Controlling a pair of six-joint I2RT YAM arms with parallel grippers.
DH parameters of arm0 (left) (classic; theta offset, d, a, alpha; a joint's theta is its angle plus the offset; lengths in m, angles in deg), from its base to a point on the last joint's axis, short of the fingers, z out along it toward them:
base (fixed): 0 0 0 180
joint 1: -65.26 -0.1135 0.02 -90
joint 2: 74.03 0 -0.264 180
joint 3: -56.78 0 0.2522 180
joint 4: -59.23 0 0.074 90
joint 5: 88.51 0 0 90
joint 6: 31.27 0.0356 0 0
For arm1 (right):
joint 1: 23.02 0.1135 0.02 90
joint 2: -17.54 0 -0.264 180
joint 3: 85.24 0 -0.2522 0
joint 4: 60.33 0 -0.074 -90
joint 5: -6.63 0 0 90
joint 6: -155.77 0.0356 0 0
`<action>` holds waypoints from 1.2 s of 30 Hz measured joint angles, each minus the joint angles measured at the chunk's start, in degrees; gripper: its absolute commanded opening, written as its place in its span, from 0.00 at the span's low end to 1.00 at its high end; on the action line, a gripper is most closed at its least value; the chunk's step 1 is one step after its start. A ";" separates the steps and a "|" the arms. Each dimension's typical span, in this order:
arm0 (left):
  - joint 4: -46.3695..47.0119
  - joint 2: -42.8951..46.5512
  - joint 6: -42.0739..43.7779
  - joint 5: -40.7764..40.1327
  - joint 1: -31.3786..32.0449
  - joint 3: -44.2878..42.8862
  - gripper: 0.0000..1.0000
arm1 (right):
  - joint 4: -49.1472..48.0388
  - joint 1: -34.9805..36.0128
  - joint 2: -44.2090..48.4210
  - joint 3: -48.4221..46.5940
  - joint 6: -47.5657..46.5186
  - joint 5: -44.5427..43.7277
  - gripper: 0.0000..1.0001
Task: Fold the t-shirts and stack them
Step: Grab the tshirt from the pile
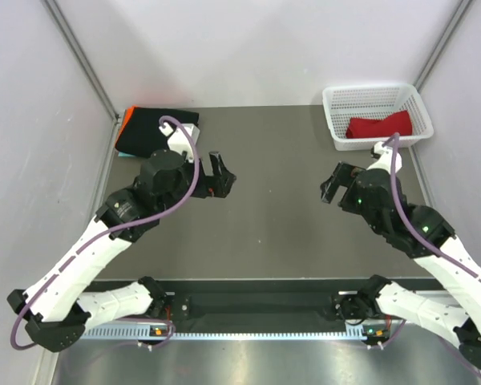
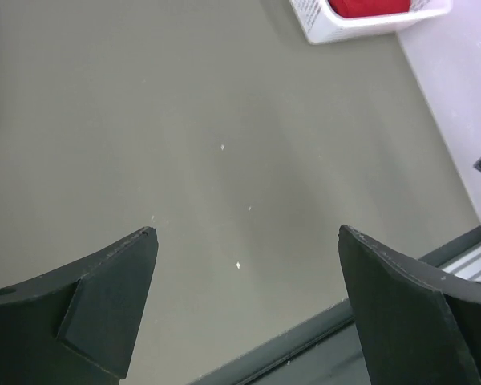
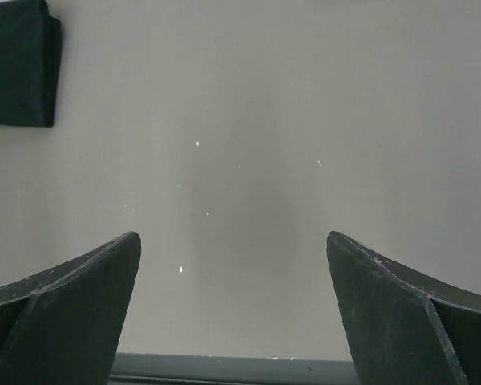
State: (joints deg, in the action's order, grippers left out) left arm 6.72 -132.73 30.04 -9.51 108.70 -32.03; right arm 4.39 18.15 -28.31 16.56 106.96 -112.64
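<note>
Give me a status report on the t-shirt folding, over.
Open and empty: left end effector, right end effector. Far right, red t-shirt in white basket; far left, black t-shirt folded. No obstruction seen.

Bright even light; faint shadows on table (image 1: 272, 220); glare along front rail (image 1: 248, 334) (wrist views soft).

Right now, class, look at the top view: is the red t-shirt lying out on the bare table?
No, the red t-shirt sits inside the white basket at the far right corner of the table.
</note>
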 measured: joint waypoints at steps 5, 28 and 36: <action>3.39 1.40 0.17 1.40 0.00 5.20 0.98 | -1.95 0.02 -2.10 -0.17 -3.26 -3.65 1.00; 15.32 1.90 4.66 3.28 0.00 21.24 0.91 | -18.40 -46.07 -71.73 -52.61 -21.94 15.74 0.87; 13.44 -4.66 4.79 -5.44 0.00 15.32 0.89 | -17.03 -53.59 -87.67 -60.22 -19.39 18.27 0.86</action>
State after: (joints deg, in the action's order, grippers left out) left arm 20.17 -137.38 34.83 -14.95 108.70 -16.71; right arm -12.64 -35.45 -115.98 -43.66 87.57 -94.37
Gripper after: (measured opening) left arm 0.894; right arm 0.859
